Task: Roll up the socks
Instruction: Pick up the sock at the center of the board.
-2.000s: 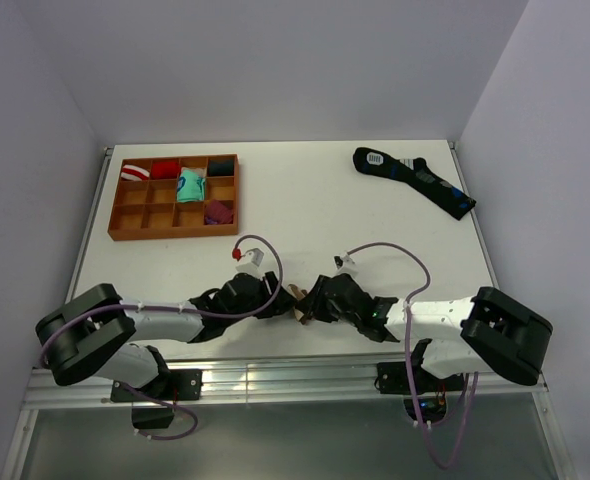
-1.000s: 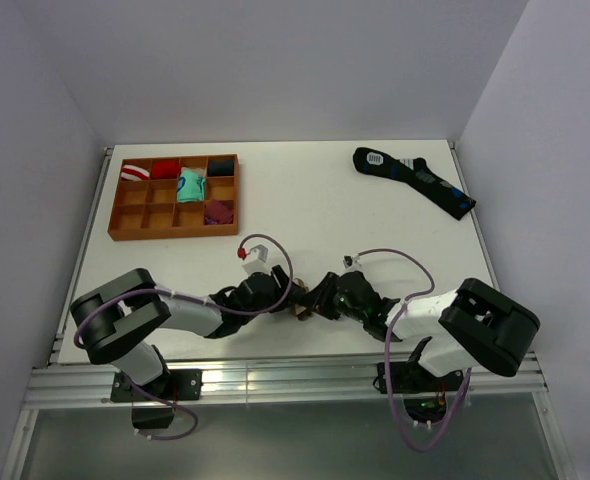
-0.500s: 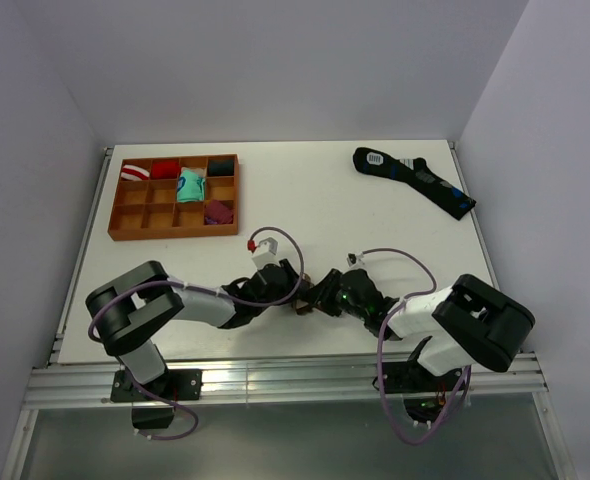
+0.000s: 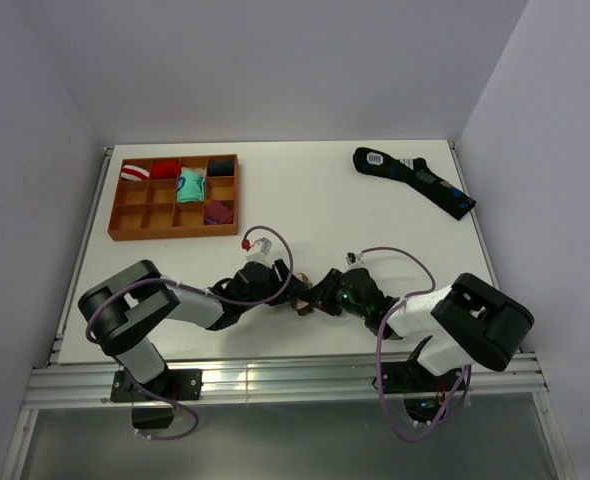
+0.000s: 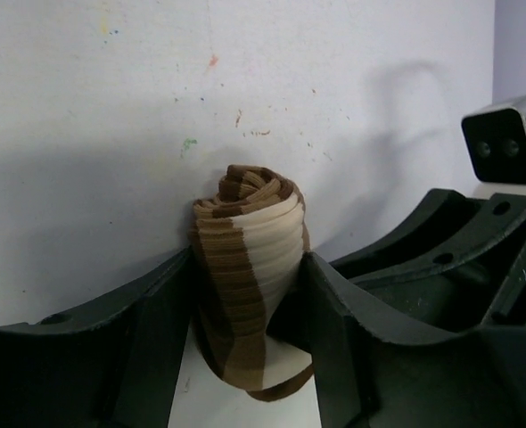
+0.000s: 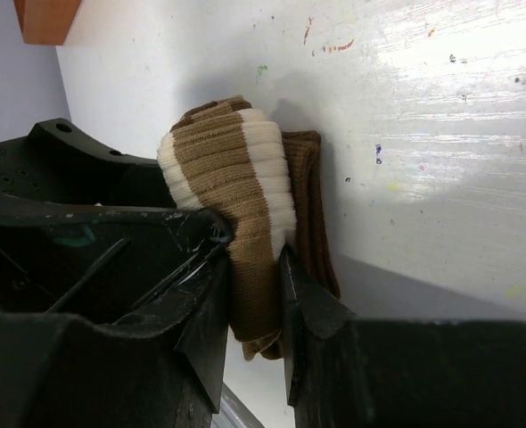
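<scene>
A brown and cream striped sock (image 5: 250, 267) is rolled into a tight bundle near the table's front edge, between both grippers (image 4: 301, 300). My left gripper (image 5: 245, 294) is part open round the roll, a finger on each side. My right gripper (image 6: 254, 294) is shut on a fold of the same sock (image 6: 236, 196) from the other side. A dark sock pair with blue and white marks (image 4: 413, 180) lies flat at the back right, far from both grippers.
A wooden divided tray (image 4: 125, 218) stands at the back left with several rolled socks in its compartments. The table's front edge and a metal rail (image 4: 275, 375) run just on the near side of the grippers. Purple cables loop above both wrists.
Both arms have drawn in closer round the striped sock and the right wrist has turned; the sock stays in the same spot, held by the right gripper.
</scene>
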{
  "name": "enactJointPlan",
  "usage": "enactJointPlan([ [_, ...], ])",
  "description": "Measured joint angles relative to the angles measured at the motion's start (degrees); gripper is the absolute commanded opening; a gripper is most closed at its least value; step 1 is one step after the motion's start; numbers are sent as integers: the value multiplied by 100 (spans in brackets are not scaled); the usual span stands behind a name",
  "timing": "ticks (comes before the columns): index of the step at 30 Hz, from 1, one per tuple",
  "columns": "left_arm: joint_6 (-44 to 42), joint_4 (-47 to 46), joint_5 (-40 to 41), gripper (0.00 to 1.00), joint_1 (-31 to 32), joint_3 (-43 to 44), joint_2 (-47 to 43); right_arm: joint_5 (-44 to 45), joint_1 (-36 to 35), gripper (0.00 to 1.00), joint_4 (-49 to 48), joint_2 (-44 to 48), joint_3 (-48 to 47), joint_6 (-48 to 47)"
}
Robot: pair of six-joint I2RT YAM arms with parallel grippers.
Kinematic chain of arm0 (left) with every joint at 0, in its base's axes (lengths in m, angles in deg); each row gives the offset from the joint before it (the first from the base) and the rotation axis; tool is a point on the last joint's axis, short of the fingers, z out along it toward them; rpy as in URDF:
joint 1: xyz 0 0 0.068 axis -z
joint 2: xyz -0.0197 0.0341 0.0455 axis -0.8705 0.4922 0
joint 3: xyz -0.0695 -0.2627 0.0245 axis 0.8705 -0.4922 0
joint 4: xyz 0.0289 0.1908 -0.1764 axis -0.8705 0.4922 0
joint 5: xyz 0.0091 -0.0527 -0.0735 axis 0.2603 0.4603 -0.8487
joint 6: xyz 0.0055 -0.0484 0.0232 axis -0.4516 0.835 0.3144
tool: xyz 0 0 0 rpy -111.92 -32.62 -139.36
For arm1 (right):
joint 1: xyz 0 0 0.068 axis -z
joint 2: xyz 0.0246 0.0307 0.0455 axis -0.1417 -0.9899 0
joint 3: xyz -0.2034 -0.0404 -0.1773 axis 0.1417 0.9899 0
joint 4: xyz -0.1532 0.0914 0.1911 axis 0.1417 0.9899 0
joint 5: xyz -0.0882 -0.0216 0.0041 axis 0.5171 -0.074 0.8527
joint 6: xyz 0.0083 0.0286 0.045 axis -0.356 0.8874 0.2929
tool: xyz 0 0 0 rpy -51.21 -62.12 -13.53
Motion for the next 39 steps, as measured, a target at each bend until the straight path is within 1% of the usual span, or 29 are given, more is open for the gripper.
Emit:
enactJointPlan([
  [1,-24,-52,-107,66,-37,-24,-2,-15,9,17,0,-4,-2,-9],
  [8,-87,-227,-728,67,-354,-369,-262,-175,79,17,24,-26,-39,-94],
  [13,-133,-463,-1300,67,-597,-321,-48,-396,199,17,33,-31,-42,-170],
  [16,-149,-601,-1504,66,-629,-238,118,-542,278,17,35,-55,-50,-221],
  [22,-129,-876,-1650,64,-693,-205,337,-813,372,16,-96,-260,-116,-271],
  [29,-157,-824,-1587,61,-660,61,557,-1075,411,16,-706,-688,-111,-249],
  [32,-210,-776,-1493,55,-608,157,632,-1091,411,16,-730,-704,-111,-247],
  [33,-234,-761,-1467,49,-601,168,645,-1091,411,16,-723,-699,-114,-251],
  [35,-254,-737,-1429,44,-599,177,671,-1086,411,16,-688,-684,-122,-260],
  [38,-262,-728,-1397,32,-597,186,697,-1091,411,16,-649,-675,-149,-260],
  [39,-267,-728,-1388,26,-595,190,708,-1088,411,16,-647,-675,-151,-260],
])
